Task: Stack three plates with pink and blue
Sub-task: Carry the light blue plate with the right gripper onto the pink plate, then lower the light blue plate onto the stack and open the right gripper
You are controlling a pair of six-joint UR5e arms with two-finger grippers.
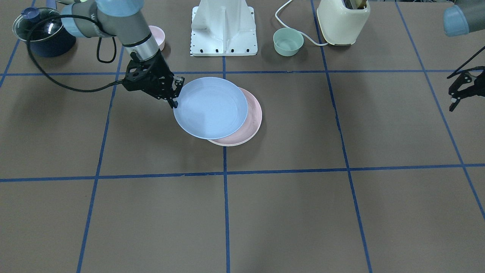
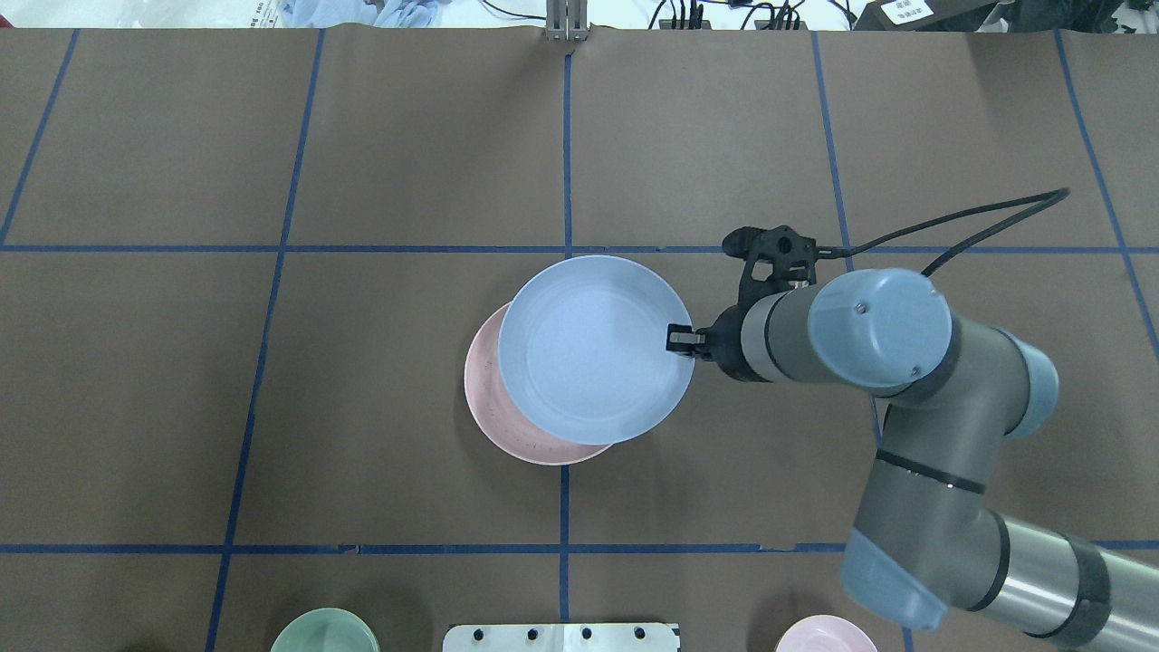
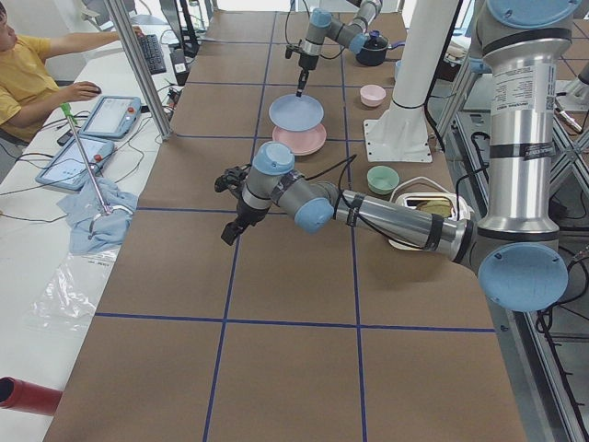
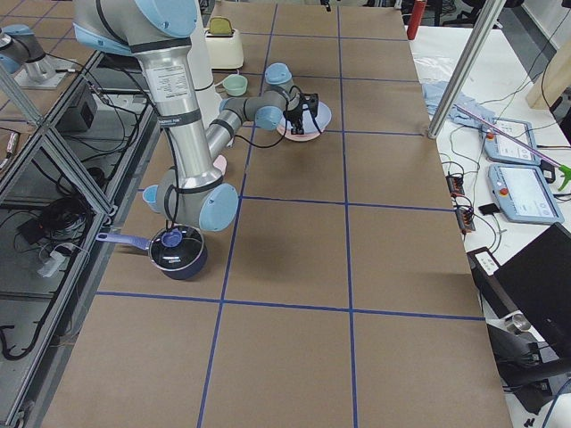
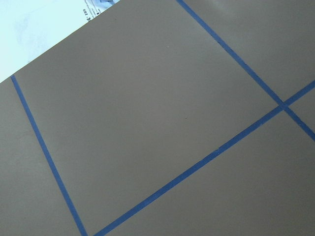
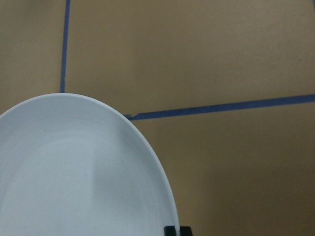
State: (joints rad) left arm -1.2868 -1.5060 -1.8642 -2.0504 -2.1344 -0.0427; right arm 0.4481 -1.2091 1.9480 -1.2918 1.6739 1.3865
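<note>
My right gripper (image 1: 175,96) is shut on the rim of a light blue plate (image 1: 210,108) and holds it slightly raised over a pink plate (image 1: 254,121) on the brown table. The blue plate is offset, so the pink rim shows along one side. The overhead view shows the same: gripper (image 2: 679,340), blue plate (image 2: 593,349), pink plate (image 2: 489,398). The blue plate fills the lower left of the right wrist view (image 6: 74,172). My left gripper (image 1: 453,102) hangs empty, far from the plates, and looks open. I see no third plate.
Near the robot base (image 1: 223,30) stand a small pink bowl (image 1: 157,36), a green bowl (image 1: 288,41), a cream toaster (image 1: 343,21) with its cord, and a dark blue lidded pot (image 1: 43,34). Blue tape lines cross the table.
</note>
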